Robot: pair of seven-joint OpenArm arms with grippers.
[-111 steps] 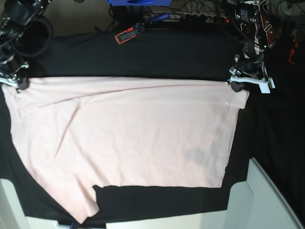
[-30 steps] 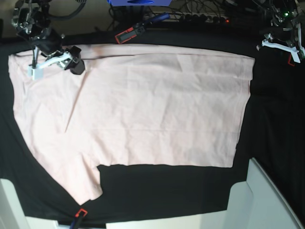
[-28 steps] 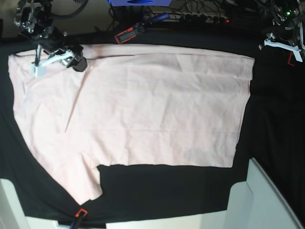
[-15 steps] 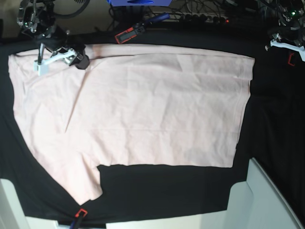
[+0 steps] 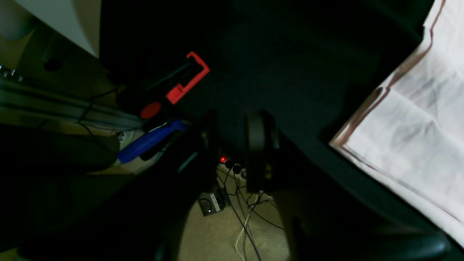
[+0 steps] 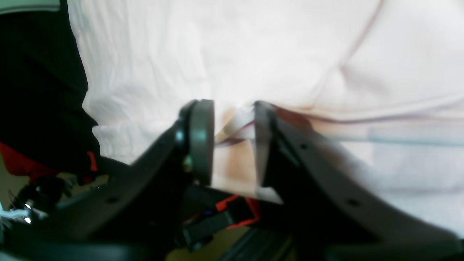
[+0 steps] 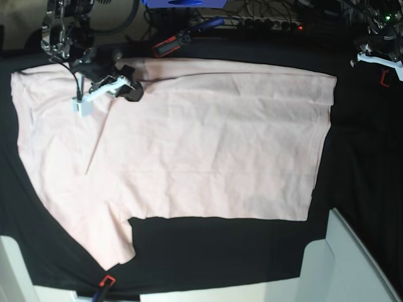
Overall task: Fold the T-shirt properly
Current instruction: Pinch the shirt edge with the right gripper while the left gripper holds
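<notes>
The pale pink T-shirt lies spread flat, plain side up, on the black table cover. My right gripper is over the shirt's far edge at the left. In the right wrist view the right gripper is open, with a seam fold of the shirt showing between the jaws. My left gripper is at the far right, off the shirt. In the left wrist view the left gripper is open and empty over the black cover, beside the shirt's hemmed corner.
A red and black clamp with a blue handle lies behind the shirt. Another red clamp is near the left gripper. White boxes stand at the front right and front left. Cables lie on the floor.
Since 3.7 s ago the shirt has shifted toward the back and both grippers have let go of its corners. In the last second my right gripper moved right along the far edge.
</notes>
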